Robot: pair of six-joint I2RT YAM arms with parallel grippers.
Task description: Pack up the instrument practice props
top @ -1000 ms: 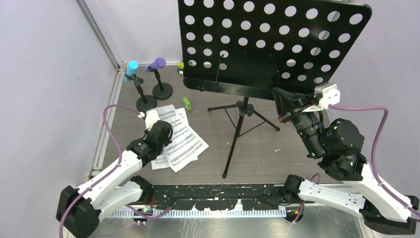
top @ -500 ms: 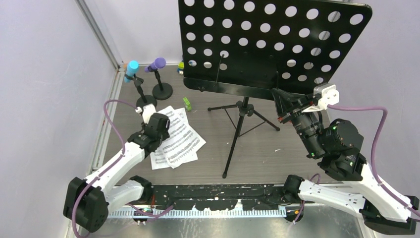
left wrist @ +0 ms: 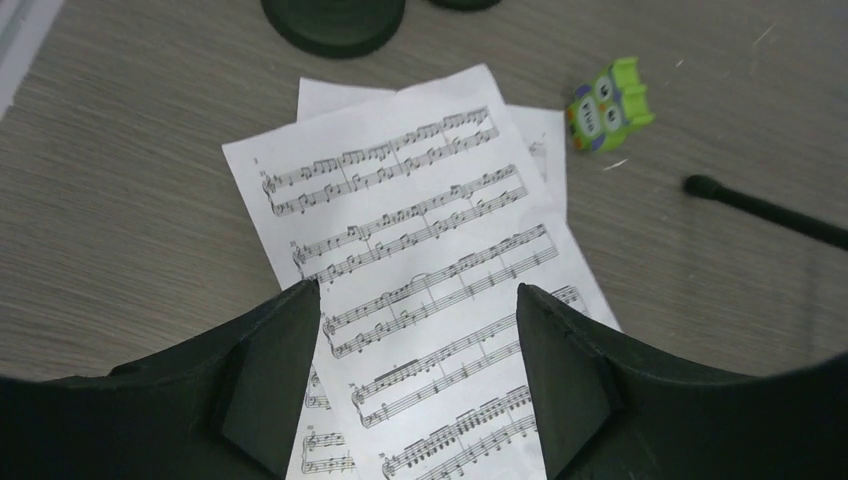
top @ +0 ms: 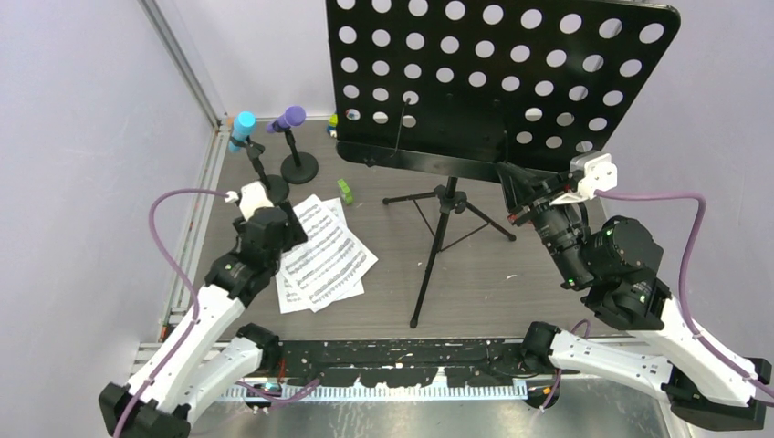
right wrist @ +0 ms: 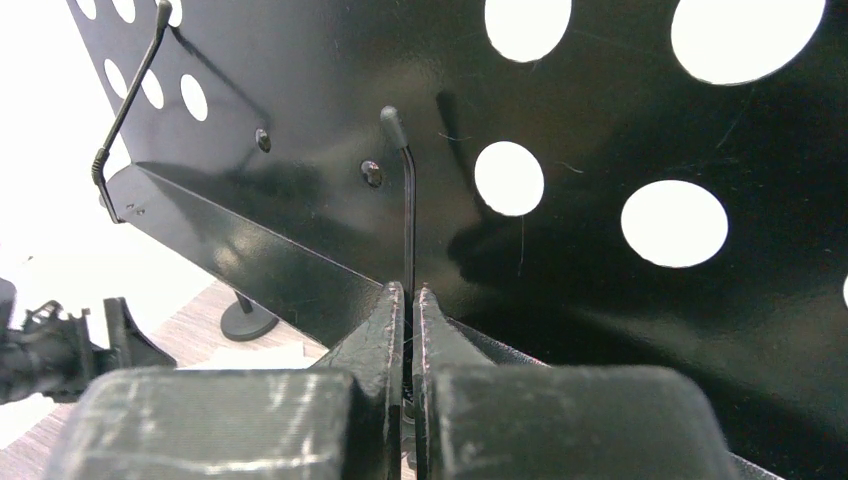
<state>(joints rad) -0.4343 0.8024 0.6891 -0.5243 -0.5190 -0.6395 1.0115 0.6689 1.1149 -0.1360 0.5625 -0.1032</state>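
1. Two arms are working over a grey wood-grain table (top: 475,274). The left gripper (left wrist: 415,300) is hanging wide open above the white sheet-music pages (left wrist: 420,230), its dark fingers (left wrist: 270,380) straddling the top sheet. They are not touching paper.
2. The pages are lying fanned and overlapping on the table's left half, just in front of two short black round-based mic holders (top: 299,168). These are carrying the cyan microphone (top: 243,123) and the purple microphone (top: 292,117) near the back-left corner.
3. The right gripper (right wrist: 408,300) is pinching shut on a thin black wire page clip (right wrist: 408,200). The clip is sitting at the lower lip of the black perforated-metal music rack with tripod legs (top: 497,82), which is standing upright at centre-back.
4. The paper is looking light, limp and slippery. Lying flat, it is offering little to pinch, so a free corner where one sheet is riding over another seems the place to take hold. The loose sheets are likely to slide apart.
5. The rack is looking stiff but top-heavy on its thin legs. The springy wire is appearing a weak handle, and the tray lip or the centre post (top: 438,246) is seeming the surer grip.
6. A small green owl-faced toy brick (left wrist: 608,105) is lying just beside the pages.
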